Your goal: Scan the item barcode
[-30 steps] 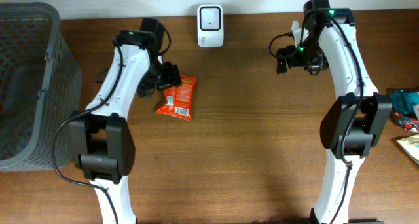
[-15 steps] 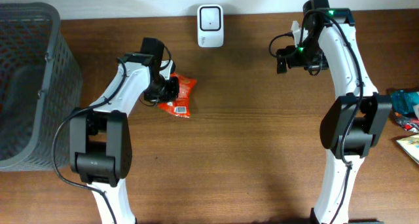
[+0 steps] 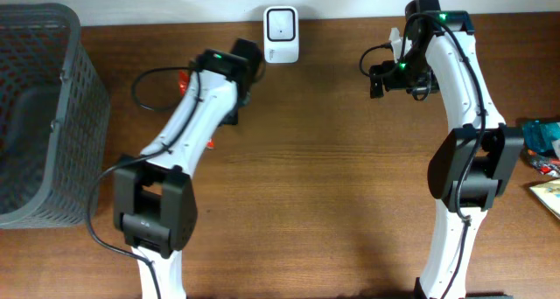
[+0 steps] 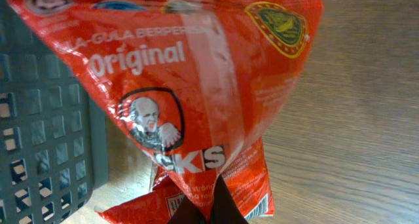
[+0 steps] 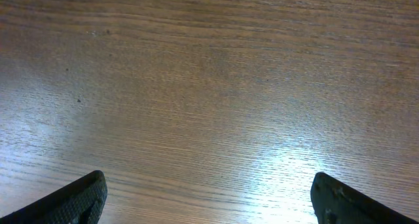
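Packet (image 4: pixel 190 86), red, marked "Original": pinched at its near edge between my left gripper's (image 4: pixel 207 209) fingers, which are pressed together on the foil. It fills the wrist view, with the grey basket (image 4: pixel 39 139) behind. My right gripper (image 5: pixel 208 199) is spread wide over the table (image 5: pixel 209 86), holding nothing.

Red packet (image 4: pixel 216 73) with white lettering, grey lattice basket (image 4: pixel 39 132), brown wood-grain table (image 5: pixel 209 86).
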Tool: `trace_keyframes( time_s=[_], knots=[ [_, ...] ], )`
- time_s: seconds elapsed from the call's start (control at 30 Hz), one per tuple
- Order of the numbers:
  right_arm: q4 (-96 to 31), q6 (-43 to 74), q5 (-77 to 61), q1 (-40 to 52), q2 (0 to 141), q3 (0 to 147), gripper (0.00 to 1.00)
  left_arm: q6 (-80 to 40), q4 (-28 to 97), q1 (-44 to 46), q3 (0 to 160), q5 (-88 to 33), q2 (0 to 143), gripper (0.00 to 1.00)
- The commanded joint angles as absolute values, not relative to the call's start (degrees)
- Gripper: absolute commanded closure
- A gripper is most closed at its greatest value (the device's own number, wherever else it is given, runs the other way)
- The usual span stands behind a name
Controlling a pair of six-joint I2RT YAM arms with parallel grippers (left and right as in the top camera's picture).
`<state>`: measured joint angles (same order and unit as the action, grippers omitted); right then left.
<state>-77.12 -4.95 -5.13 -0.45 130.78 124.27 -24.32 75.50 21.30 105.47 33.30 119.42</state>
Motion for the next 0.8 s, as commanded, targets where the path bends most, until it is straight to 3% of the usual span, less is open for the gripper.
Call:
trace_keyframes(
  time_s=[0.0,0.2,0.33,0.4,0.5,0.53,0.67,0.77],
  knots=[
    [-77.1,-5.1,-4.3,-0.4,128.8,124.0,0.01,-32.6,75.0,25.1,100.5,40.6,118.4,1.0],
    [-77.1,-5.1,-4.3,-0.4,128.8,124.0,0.01,-37.4,67.4,31.7,87.4,39.9,118.5,1.0],
    [-77.1,-5.1,-4.2,-0.4,128.8,124.0,0.01,-37.3,66.7,38.3,85.8,36.8,118.5,0.92],
    [-77.1,-5.1,-4.2,-0.4,128.8,124.0,0.01,-37.3,66.1,42.3,85.8,36.8,118.5,0.7],
    [-77.1,-5.1,-4.2,-0.4,128.8,124.0,0.01,-37.3,66.0,46.2,85.9,36.1,118.5,0.56],
    [-77.1,-5.1,-4.2,-0.4,128.8,124.0,0.01,-37.3,66.0,46.9,86.0,35.1,118.5,0.57],
    [-77.1,-5.1,-4.2,-0.4,128.8,124.0,0.01,-37.3,71.6,44.5,93.1,27.1,118.2,0.57],
    [-77.1,-5.1,-4.2,-0.4,128.8,124.0,0.01,-36.4,75.1,37.3,97.6,16.2,116.6,0.5]
  ],
)
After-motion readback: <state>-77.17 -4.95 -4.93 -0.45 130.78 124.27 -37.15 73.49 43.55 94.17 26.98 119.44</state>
